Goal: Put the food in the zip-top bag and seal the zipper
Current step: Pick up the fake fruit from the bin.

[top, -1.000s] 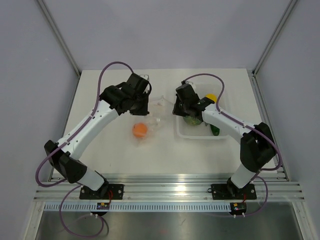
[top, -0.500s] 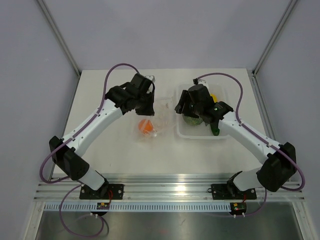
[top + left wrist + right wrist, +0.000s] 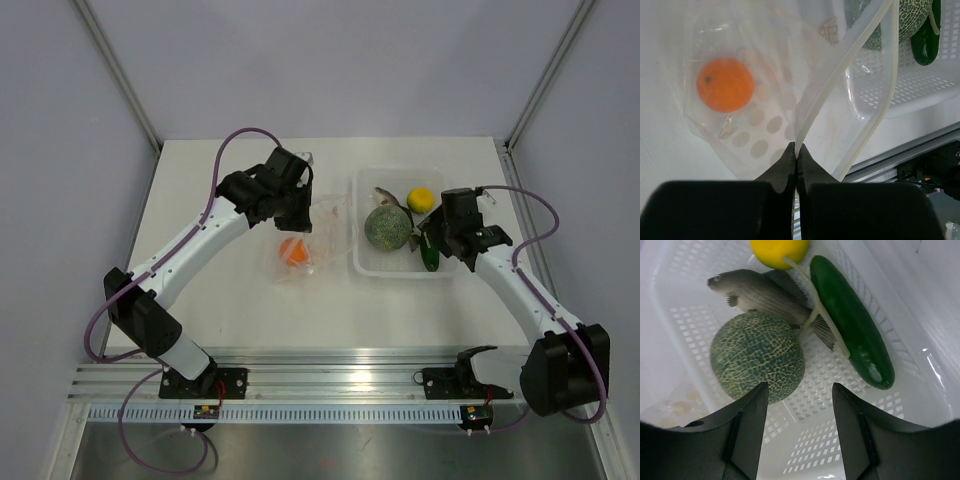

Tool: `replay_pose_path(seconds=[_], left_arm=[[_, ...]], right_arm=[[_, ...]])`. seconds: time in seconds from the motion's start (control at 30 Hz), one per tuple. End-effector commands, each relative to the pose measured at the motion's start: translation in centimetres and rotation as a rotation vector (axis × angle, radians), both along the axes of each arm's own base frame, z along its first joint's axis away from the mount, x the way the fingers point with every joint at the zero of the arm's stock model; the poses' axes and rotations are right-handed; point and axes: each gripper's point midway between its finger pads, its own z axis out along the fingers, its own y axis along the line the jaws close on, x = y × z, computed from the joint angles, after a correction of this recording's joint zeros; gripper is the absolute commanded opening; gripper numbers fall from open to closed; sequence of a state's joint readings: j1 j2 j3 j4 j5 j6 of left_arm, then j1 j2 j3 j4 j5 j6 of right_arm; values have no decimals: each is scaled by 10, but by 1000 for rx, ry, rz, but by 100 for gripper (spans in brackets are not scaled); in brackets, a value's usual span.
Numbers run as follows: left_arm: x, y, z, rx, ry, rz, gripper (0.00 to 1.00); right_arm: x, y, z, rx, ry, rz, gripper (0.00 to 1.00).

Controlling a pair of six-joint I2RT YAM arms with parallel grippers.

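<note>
— Where is the zip-top bag (image 3: 765, 120) seen?

— Its bottom rests on the white table (image 3: 240, 300), just to the left of the tray (image 3: 400, 268), with its mouth held up. It is made of thin, glossy, wrinkled clear film printed with pale round dots.

— What is contained in it?

— One small orange ball (image 3: 725, 84), smooth and round, is seen through the film.

— And the zipper (image 3: 831, 74)?

— A whitish, slightly raised strip is drawn up from the bag's mouth. It is pinched between the pressed-together fingers of the left claw (image 3: 796, 150), on the tray's left side, and the mouth is held parted.

— What is left in the tray?

— The tray is rigid, pale and perforated with small holes. In it a speckled green ball (image 3: 757, 356) with a netted rind is seen, touched by a grey-brown scaled fish (image 3: 765, 292). A glossy dark green cucumber (image 3: 850, 320) lies along the right wall, and a smooth yellow lemon-like piece (image 3: 778, 250) sits at the far end.

— How is the right claw (image 3: 799, 395) held?

— Its fingers are spread above the tray's right side, about midway along, and nothing is gripped.
</note>
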State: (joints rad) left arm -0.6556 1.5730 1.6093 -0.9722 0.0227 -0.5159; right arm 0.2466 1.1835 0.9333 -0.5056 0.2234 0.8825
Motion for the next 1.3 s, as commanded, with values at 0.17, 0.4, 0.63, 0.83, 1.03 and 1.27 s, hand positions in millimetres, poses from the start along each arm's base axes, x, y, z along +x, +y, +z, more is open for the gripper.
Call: replay_pose_path(seconds=[0.17, 0.4, 0.63, 0.83, 1.03, 1.27], left_arm=[[6, -8, 11, -47, -34, -15, 0], [5, -5, 13, -36, -47, -20, 0], [4, -6, 9, -35, -38, -27, 0], [4, -6, 7, -33, -37, -29, 0], [5, -6, 7, -30, -36, -27, 0], [6, -8, 4, -32, -31, -27, 0]], right_arm=[[35, -24, -27, -44, -6, -206, 58], [69, -27, -54, -163, 91, -94, 60], [85, -25, -80, -111, 149, -28, 54], [88, -9, -97, -26, 178, 48, 48], [83, 0, -99, 18, 184, 80, 42], [76, 1, -98, 7, 178, 116, 32]])
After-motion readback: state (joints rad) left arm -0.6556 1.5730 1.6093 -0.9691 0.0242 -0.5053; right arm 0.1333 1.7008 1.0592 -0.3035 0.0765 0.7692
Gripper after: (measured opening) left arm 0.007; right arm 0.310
